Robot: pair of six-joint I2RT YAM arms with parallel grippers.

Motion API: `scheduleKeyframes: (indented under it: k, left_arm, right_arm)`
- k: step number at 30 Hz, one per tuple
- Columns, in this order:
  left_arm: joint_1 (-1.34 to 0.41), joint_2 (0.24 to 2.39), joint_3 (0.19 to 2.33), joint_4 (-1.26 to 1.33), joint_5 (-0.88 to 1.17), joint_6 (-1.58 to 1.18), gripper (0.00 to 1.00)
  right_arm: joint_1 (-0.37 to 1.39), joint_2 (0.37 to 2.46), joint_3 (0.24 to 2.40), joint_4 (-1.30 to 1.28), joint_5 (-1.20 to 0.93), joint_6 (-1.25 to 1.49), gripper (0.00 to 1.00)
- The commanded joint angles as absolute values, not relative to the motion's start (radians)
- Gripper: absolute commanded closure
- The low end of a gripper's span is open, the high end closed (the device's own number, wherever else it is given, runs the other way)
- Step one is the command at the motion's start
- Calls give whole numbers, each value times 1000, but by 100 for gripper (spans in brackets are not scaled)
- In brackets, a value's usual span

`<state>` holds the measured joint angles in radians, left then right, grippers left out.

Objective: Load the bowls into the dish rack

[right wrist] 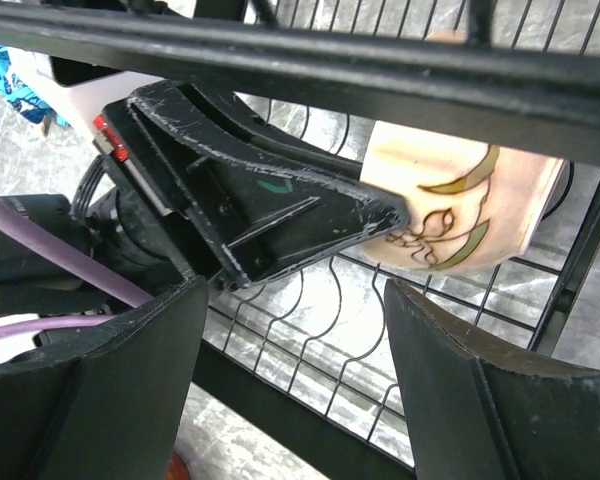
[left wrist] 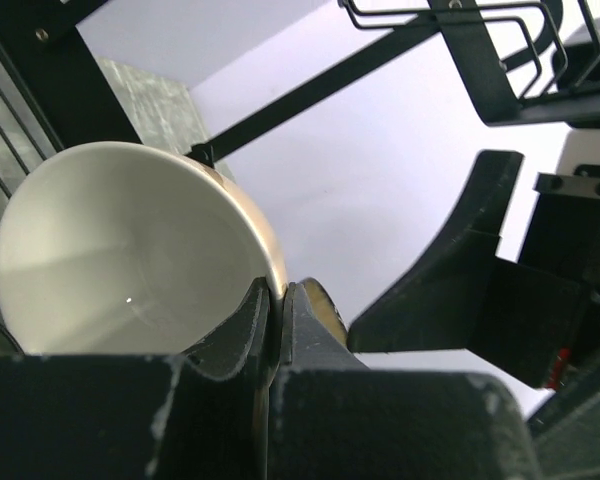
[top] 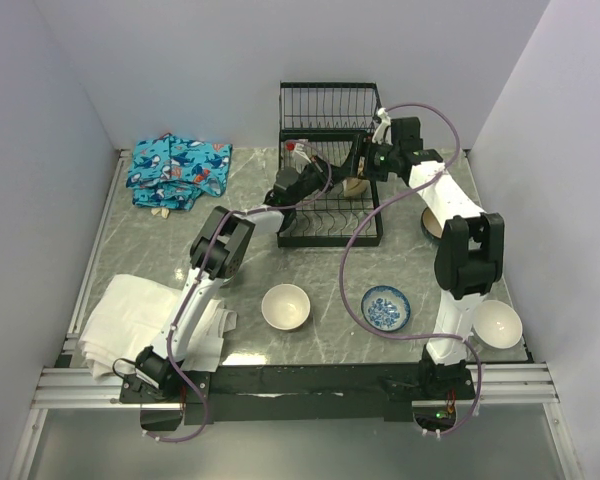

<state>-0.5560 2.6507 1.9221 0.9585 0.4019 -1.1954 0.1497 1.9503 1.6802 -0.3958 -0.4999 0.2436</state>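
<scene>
Within dish rack [top: 325,240]: left end effector [left wrist: 277,295] tight on leaf-painted bowl [right wrist: 460,205], right end effector [right wrist: 298,300] agape.

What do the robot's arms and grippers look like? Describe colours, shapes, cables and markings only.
The left arm and right arm have white links and black joints, each trailing a purple cable. The left gripper and right gripper have curved black fingers, scuffed pale at the edges.
</scene>
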Motion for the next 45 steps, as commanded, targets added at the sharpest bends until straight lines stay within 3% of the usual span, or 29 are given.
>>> scheduleKeyframes:
  k: [1, 5, 10, 14, 17, 19, 20, 24, 29, 38, 39, 40, 45]
  left_arm:
    - [-572, 2660, 1950, 896, 362, -1140, 97]
    - [-565, 2663, 1956, 867, 353, -1158, 94]
    - [-549, 2655, 1931, 890, 385, -1183, 77]
    - [-529, 2652, 1931, 862, 426, -1166, 71]
    - [-517, 2646, 1927, 854, 431, -1147, 71]
    - [-514, 2642, 1939, 844, 439, -1114, 82]
    - [-512, 2638, 1945, 842, 440, -1105, 81]
    - [-512, 2632, 1951, 836, 445, -1095, 62]
    - [-511, 2625, 1954, 838, 472, -1051, 56]
    - [-488, 2527, 1918, 772, 491, -922, 28]
    - [-483, 2501, 1907, 770, 498, -916, 20]
    - [-476, 2487, 1898, 759, 508, -908, 3]
    - [-459, 2401, 1856, 715, 538, -858, 4]
  right_arm:
    - [141, 1868, 1672, -350, -520, 247, 21]
    - [138, 1861, 1663, -341, -528, 255, 21]
    - [140, 1864, 1658, -327, -535, 264, 21]
    - [138, 1876, 1684, -331, -532, 262, 21]
    - [138, 1882, 1695, -331, -531, 262, 21]
    - [140, 1885, 1695, -333, -532, 264, 21]
    - [140, 1887, 1695, -333, -534, 264, 21]
    - [141, 1884, 1697, -331, -537, 265, 21]
    - [143, 1887, 1706, -331, -540, 264, 21]
    - [144, 1872, 1727, -345, -545, 252, 21]
    - [143, 1868, 1727, -347, -543, 247, 21]
    - [143, 1864, 1727, -347, -538, 245, 21]
    - [138, 1832, 1709, -345, -528, 238, 21]
